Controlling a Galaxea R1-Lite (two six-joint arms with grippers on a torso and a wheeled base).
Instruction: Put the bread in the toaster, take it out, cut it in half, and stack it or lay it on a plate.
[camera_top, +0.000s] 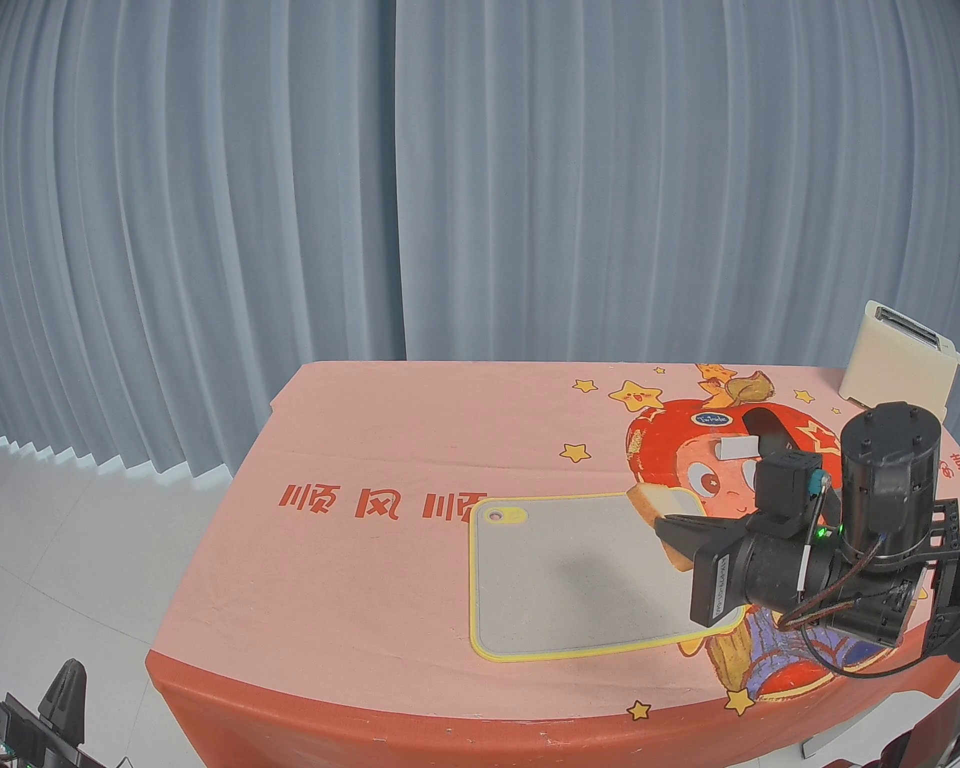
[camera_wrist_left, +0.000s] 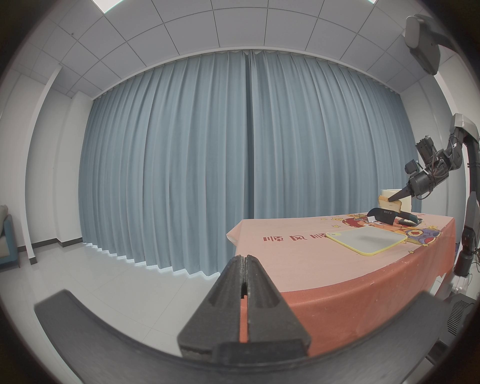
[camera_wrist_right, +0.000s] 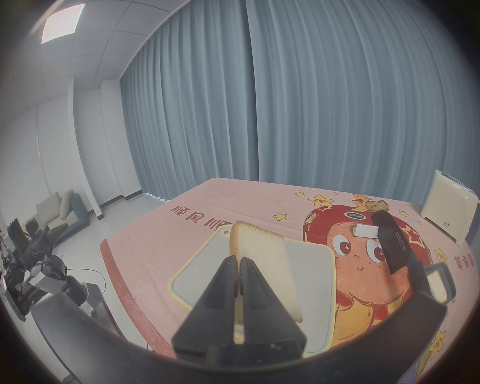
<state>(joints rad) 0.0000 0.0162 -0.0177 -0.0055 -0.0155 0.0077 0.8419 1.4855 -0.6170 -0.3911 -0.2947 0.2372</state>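
My right gripper (camera_wrist_right: 237, 260) is shut on a slice of bread (camera_wrist_right: 265, 265), holding it upright on its edge above the right side of the grey, yellow-rimmed cutting board (camera_wrist_right: 315, 270). From the head camera the bread (camera_top: 655, 500) pokes out past the gripper (camera_top: 668, 527) at the board's (camera_top: 570, 575) right edge. The cream toaster (camera_top: 897, 360) stands at the table's far right corner. A black knife (camera_top: 770, 430) lies behind the board. My left gripper (camera_wrist_left: 244, 260) is shut on nothing, low and off the table's left side.
A pink cloth with a cartoon print covers the table (camera_top: 380, 560); its left half is bare. Grey curtains (camera_top: 400, 180) hang close behind the far edge. The floor drops away to the left of the table.
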